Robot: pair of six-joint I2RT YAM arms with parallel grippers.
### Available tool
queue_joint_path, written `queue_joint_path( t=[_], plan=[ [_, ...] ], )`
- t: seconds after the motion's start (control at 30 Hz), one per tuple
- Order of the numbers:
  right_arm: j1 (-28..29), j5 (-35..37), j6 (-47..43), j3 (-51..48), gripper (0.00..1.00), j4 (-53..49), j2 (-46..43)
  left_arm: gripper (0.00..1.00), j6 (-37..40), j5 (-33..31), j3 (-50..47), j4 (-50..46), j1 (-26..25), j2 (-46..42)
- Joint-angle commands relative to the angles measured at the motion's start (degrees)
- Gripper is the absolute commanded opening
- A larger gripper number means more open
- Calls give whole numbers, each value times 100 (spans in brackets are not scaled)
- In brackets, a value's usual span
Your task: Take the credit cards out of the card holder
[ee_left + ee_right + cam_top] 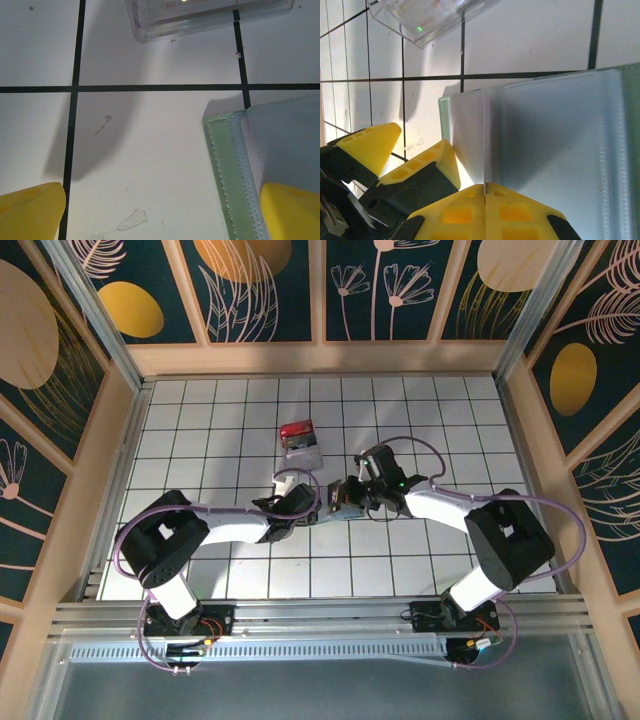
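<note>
The card holder (560, 150), pale green and blue-grey, lies on the tiled surface (150, 150). My right tool (485, 197) is pinched tight on a thin edge, probably its leaf. My left tool (161, 212) gapes wide, one finger over the holder's corner. The left arm (225, 525) and right arm (440, 502) angle inward, meeting there.

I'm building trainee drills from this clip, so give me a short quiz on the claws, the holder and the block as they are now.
1. True or false: the left claw is shut.
2. Which claw is pinched on a thin edge of the holder? A the left claw; B the right claw; C neither.
3. Fill in: the block has a red top and a ___ base.

Key: 1 false, its fingers stand wide apart. 2 B. 3 clear.
</note>
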Motion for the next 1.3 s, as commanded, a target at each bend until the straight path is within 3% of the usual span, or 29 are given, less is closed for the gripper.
queue_joint_path(
  t=[0.0, 0.3, 0.83, 1.0, 1.27],
  plan=[
    [-91, 271, -252, -133, 2, -254, -360, 99, 54, -36, -202, -792, -19, -92],
    [-248, 458, -501, -265, 1, -289, -1039, 99, 24, -112, -16, -795, -24, -629],
    [-282, 60, -288, -847, 0, 1074, -2201, 99, 123, 13, 125, 146, -2, -1771],
    [-284, -184, -101, -990, 0, 1706, -2426, 99, 289, 481, -105, 985, 33, -2168],
    [-291, -613, 80, -1074, 0, 2455, -2510, 98, 139, 1755, -577, 2362, 342, -2809]
  ],
)
